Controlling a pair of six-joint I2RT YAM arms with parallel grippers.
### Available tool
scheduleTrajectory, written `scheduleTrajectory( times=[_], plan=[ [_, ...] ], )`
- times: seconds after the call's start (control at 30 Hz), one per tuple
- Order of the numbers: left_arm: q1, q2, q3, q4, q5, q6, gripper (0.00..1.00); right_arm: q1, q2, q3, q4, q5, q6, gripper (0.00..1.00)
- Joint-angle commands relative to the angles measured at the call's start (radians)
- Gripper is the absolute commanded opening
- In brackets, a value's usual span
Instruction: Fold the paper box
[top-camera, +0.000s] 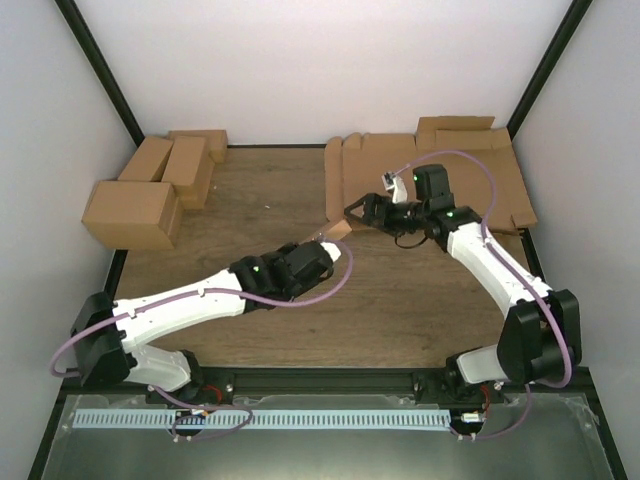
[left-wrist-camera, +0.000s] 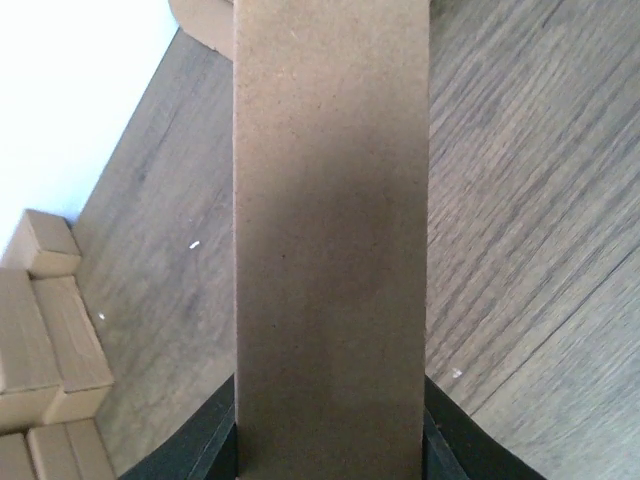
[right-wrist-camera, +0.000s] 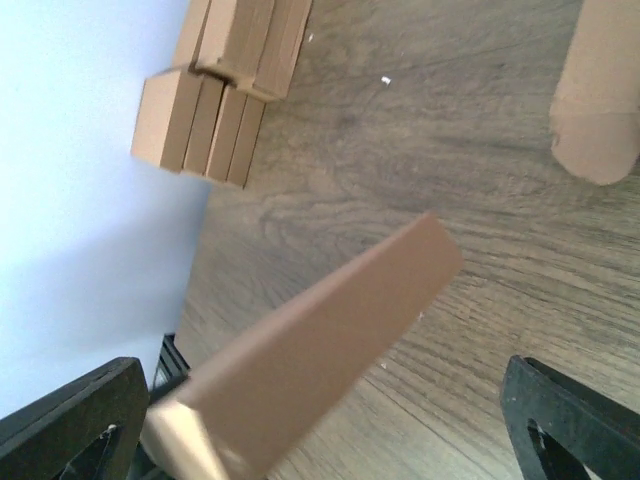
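The paper box (left-wrist-camera: 330, 230) is a long narrow brown cardboard piece. It runs up the middle of the left wrist view. My left gripper (left-wrist-camera: 330, 445) is shut on its near end, with a dark finger (left-wrist-camera: 195, 455) against each side. In the top view only its tip (top-camera: 337, 231) shows beyond my left gripper (top-camera: 318, 252), at the table's middle. My right gripper (top-camera: 356, 212) is wide open just right of that tip. In the right wrist view the box (right-wrist-camera: 330, 350) slants between my right gripper's (right-wrist-camera: 325, 425) spread fingers (right-wrist-camera: 575, 420), touching neither.
Flat brown cardboard (top-camera: 440, 170) lies at the back right; one rounded flap (right-wrist-camera: 600, 110) shows in the right wrist view. Several finished brown boxes (top-camera: 150, 195) stand at the back left and also show in the right wrist view (right-wrist-camera: 215, 90). The wooden table (top-camera: 260, 215) has walls on three sides.
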Motion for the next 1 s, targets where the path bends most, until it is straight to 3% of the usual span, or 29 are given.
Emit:
scheduleTrajectory(
  times=[0.0,0.17,0.33,0.5,0.7,0.8,0.97],
  plan=[
    [-0.032,-0.037,-0.1,0.184,-0.1,0.184,0.29,-0.008,0.005,0.131,-0.262,0.125,0.126,1.0],
    [-0.05,-0.108,-0.202,0.339,-0.075,0.282,0.32,-0.008,-0.07,0.1,-0.259,0.146,0.246,1.0],
    [-0.064,-0.179,-0.254,0.423,-0.056,0.35,0.36,-0.009,-0.032,0.053,-0.257,0.002,0.333,0.97],
    [-0.078,-0.213,-0.287,0.445,-0.036,0.377,0.37,-0.006,-0.057,-0.046,-0.043,-0.196,0.486,0.91],
    [-0.092,-0.212,-0.298,0.45,-0.064,0.382,0.41,-0.004,-0.056,-0.054,-0.002,-0.243,0.517,0.8],
    [-0.098,-0.212,-0.299,0.464,-0.069,0.389,0.41,-0.004,-0.044,-0.087,0.056,-0.306,0.555,0.8],
    [-0.106,-0.214,-0.298,0.474,-0.067,0.4,0.37,-0.004,-0.031,-0.081,0.024,-0.268,0.537,0.82]
  ],
)
